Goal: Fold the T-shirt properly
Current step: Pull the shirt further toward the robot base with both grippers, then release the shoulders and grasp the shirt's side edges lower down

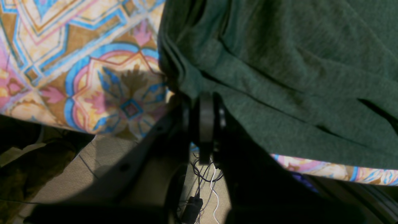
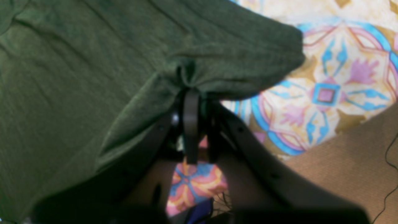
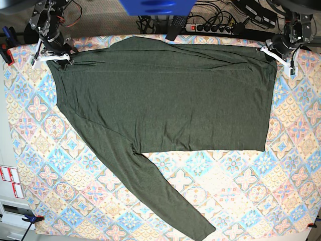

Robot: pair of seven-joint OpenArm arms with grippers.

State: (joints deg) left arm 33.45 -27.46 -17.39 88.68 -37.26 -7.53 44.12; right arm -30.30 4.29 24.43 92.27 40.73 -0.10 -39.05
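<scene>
The dark olive-green T-shirt (image 3: 170, 95) lies spread flat across the table, and one long sleeve (image 3: 165, 201) runs diagonally down toward the front edge. My left gripper (image 3: 273, 54) is at the shirt's back right corner in the base view. In the left wrist view the left gripper (image 1: 203, 95) is shut on a pinch of the T-shirt (image 1: 279, 62) at its edge. My right gripper (image 3: 61, 56) is at the back left corner. In the right wrist view the right gripper (image 2: 190, 88) is shut on bunched fabric of the T-shirt (image 2: 77, 62).
A tablecloth (image 3: 281, 191) with a colourful tile pattern covers the table. A power strip and cables (image 3: 210, 25) lie behind the back edge, beside a blue object (image 3: 156, 6). Clamps sit at the left table edge (image 3: 6, 50) and at the front left corner (image 3: 30, 218).
</scene>
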